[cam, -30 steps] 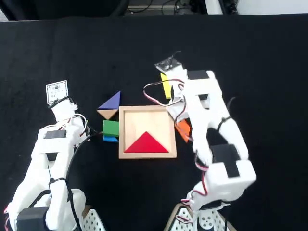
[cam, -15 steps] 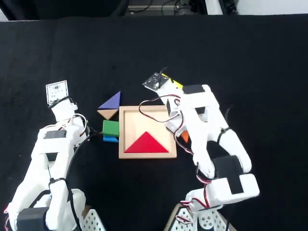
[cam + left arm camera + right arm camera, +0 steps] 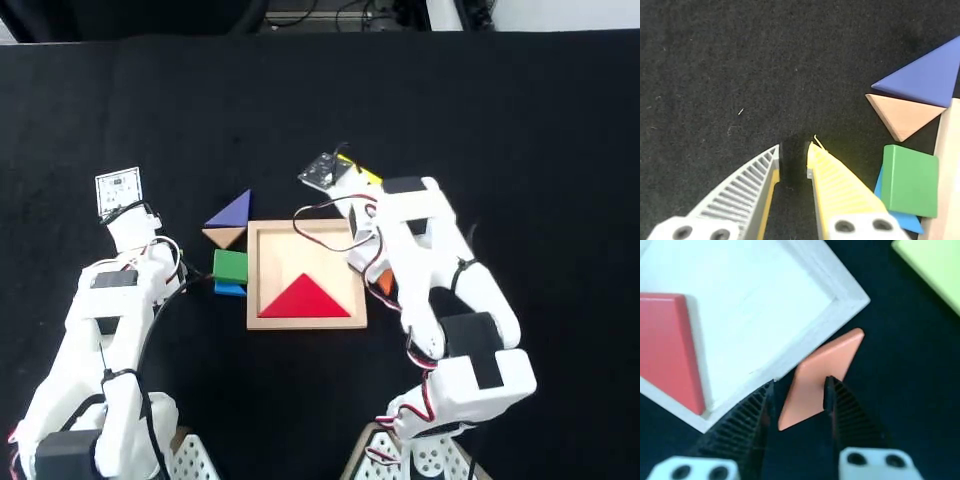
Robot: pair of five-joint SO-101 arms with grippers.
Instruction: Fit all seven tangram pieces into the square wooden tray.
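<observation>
Tray: the square wooden tray sits at frame centre, with a red wooden triangle along its lower edge.
Right gripper: jaws apart, straddling the orange parallelogram just beside the tray's right rim.
Left gripper: jaws slightly apart, gripping nothing, over bare black cloth.
Loose pieces: a purple triangle, tan triangle and green square lie left of the tray.

Tray floor: the tray is bare in its far half; a red triangle takes the near middle.
Left rim: purple triangle, tan triangle, green square and blue piece crowd just beside it.
Right rim: the right arm overhangs it; an orange piece lies against the outer wall.
Far right corner: yellow piece near.
Under left gripper: bare table.
</observation>
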